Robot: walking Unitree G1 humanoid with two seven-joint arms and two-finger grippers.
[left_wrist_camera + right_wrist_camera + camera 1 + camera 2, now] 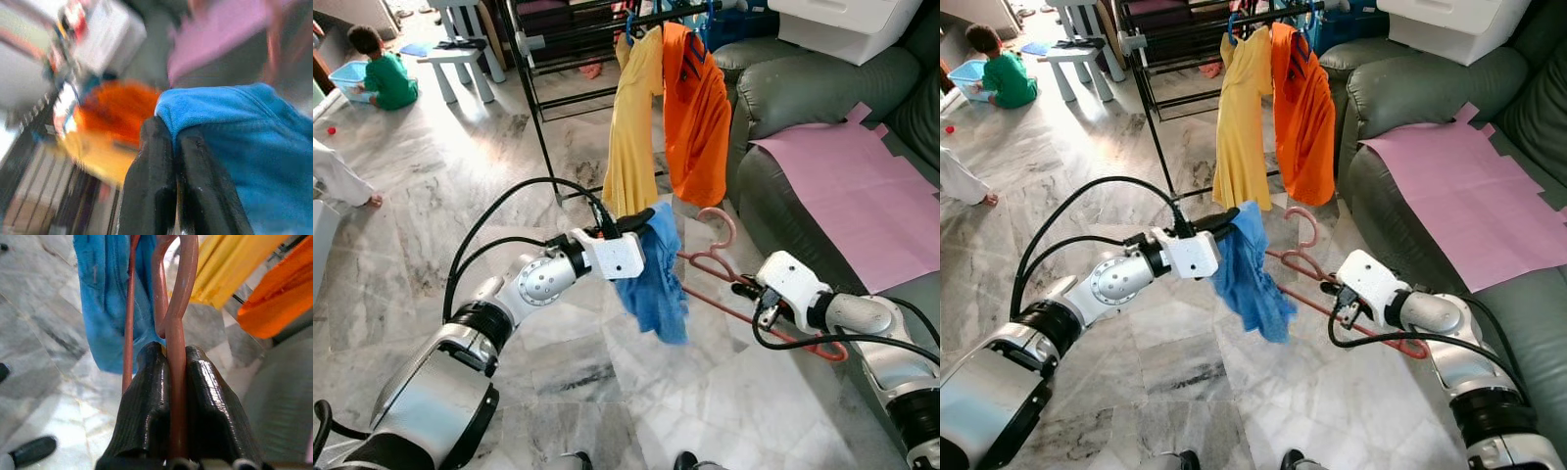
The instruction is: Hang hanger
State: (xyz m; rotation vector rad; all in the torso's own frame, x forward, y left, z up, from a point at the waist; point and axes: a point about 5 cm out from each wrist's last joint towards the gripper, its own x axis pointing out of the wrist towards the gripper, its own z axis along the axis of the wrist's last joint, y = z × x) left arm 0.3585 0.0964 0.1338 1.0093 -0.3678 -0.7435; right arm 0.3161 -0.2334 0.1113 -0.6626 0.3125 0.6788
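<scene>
A salmon-pink hanger (717, 258) lies almost flat in the air above the floor, its hook (725, 229) pointing toward the rack. My right gripper (742, 289) is shut on the hanger's right shoulder bar, with both black fingers (146, 396) pressed against it. A blue garment (658, 281) droops from my left gripper (646, 215), which is shut on its top edge (195, 112). The blue cloth hangs right beside the hanger's left end. The black clothes rack (534, 93) stands beyond both grippers.
A yellow garment (631, 127) and an orange one (698, 117) hang on the rack. A grey sofa (773, 93) with a pink sheet (847, 196) and a white box (847, 24) runs along the right. A child (384, 78) sits far left by a white stool (460, 59).
</scene>
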